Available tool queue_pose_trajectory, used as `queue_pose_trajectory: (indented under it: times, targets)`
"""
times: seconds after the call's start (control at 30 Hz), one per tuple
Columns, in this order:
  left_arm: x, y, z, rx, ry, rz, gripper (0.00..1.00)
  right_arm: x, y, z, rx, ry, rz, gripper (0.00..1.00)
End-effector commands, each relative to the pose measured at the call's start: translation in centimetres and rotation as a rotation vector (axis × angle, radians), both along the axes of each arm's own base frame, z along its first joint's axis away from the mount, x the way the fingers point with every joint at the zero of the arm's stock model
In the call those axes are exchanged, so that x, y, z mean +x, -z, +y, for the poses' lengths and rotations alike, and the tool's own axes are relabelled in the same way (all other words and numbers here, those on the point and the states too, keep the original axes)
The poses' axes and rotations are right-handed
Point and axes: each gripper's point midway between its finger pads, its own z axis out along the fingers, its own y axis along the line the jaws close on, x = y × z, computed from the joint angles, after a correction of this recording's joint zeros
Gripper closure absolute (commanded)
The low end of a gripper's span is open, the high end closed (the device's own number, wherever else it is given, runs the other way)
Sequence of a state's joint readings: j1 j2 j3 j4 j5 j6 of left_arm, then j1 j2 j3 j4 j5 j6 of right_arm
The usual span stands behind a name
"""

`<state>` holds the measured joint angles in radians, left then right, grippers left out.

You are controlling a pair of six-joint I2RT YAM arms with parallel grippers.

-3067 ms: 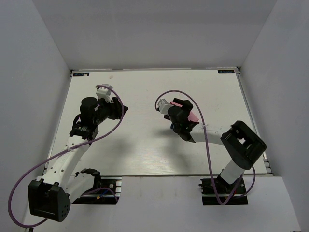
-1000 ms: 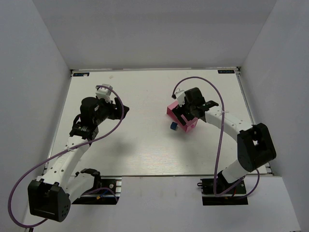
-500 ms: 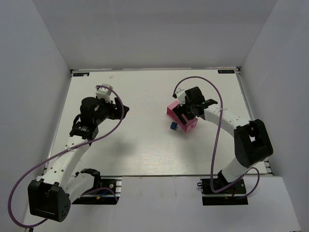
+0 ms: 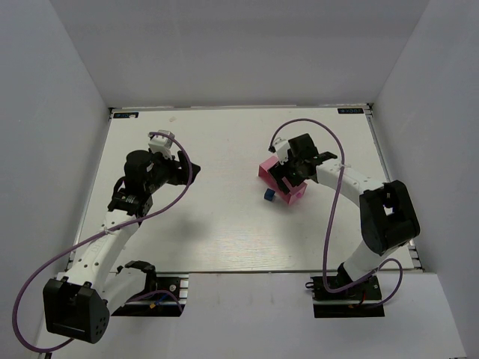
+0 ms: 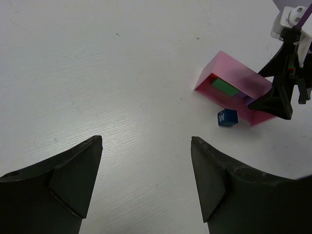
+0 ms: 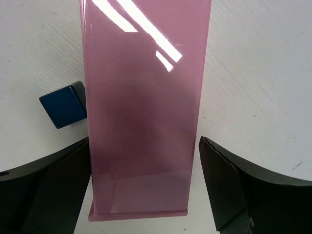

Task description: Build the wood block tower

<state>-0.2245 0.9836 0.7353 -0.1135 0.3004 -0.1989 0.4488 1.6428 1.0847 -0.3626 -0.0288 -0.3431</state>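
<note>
One blue cube (image 6: 63, 105) sits loose just outside one finger of my right claw (image 6: 144, 146), whose jaws straddle the pink box (image 6: 146, 73) close to its walls; whether they pinch it I cannot tell. A green block (image 5: 225, 87) lies inside that box, so I'd tip it low and slowly to spill blocks without scattering them. My left claw (image 5: 146, 146) hangs wide open, empty, well apart

Blue cube (image 4: 269, 194) (alone) lies beside pink box (image 4: 265, 172).
</note>
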Motion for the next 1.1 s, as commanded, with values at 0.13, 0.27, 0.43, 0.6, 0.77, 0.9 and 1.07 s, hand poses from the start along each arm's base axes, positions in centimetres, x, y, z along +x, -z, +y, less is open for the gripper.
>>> queue_pose_trajectory:
  times: [0.13,0.27,0.43,0.6,0.77,0.9,1.07]
  targets:
    - [0.1,-2.5,-0.1,-0.011,0.010,-0.057,0.17,1.0,-1.3,1.3,0.060,-0.018,0.014,0.10]
    - [0.1,-2.5,-0.1,-0.011,0.010,-0.057,0.17,1.6,-1.9,1.9,0.081,-0.029,0.010,0.10]
    - [0.1,-2.5,-0.1,-0.004,0.012,-0.062,0.17,1.9,-1.7,2.3,0.081,-0.038,0.017,0.10]
    - [0.1,-2.5,-0.1,-0.004,0.012,-0.062,0.17,2.2,-1.4,2.4,0.078,-0.035,0.025,0.10]
    - [0.1,-2.5,-0.1,-0.004,0.012,-0.062,0.17,2.2,-1.1,2.4,0.073,-0.032,0.036,0.10]
    - [0.1,-2.5,-0.1,-0.004,0.012,-0.062,0.17,2.3,-0.9,2.2,0.065,-0.026,0.037,0.14]
    - [0.1,-2.5,-0.1,-0.004,0.012,-0.062,0.17,2.4,-0.8,2.1,0.061,-0.020,0.037,0.28]
